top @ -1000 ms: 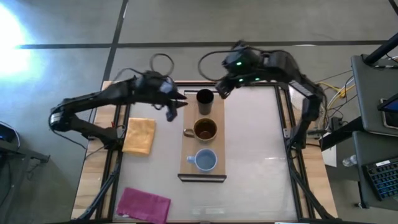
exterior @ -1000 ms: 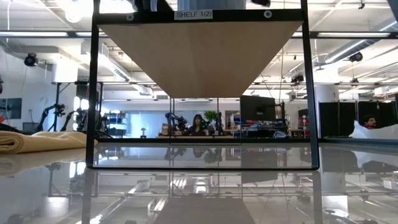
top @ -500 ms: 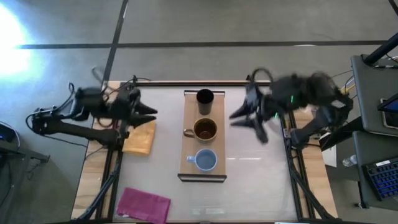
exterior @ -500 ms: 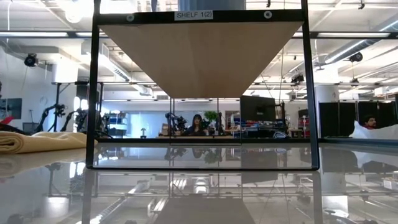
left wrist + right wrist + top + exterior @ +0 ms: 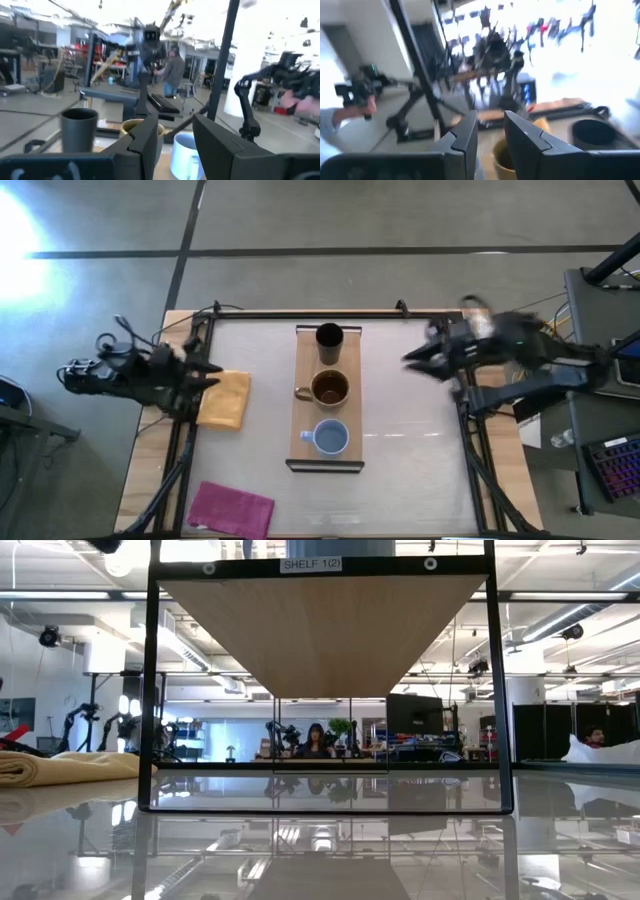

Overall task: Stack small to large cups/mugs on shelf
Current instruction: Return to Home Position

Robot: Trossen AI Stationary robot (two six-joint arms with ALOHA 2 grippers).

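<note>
The light-wood shelf board (image 5: 300,405) lies mid-table, and its underside shows in the low view (image 5: 325,630). Three vessels stand upright on it in a row: the black cup (image 5: 329,337) at the far end, the mustard-brown mug (image 5: 329,388) in the middle, and the light-blue cup (image 5: 331,437) nearest. My left gripper (image 5: 205,373) is open and empty over the table's left rail, by the yellow cloth. My right gripper (image 5: 415,358) is open and empty near the right rail. The left wrist view shows the black cup (image 5: 78,129), mug (image 5: 131,126) and blue cup (image 5: 184,150) past the left gripper (image 5: 176,145).
A folded yellow cloth (image 5: 225,398) lies left of the shelf. A magenta cloth (image 5: 231,508) lies at the near left corner. Black frame rails run along the table's left and right sides. The tabletop right of the shelf is bare glossy surface (image 5: 410,440).
Both grippers have drawn back from over the shelf's far end. The left one has gone toward the table's left edge, and the right one toward the right edge. The three vessels have stayed in place on the shelf.
</note>
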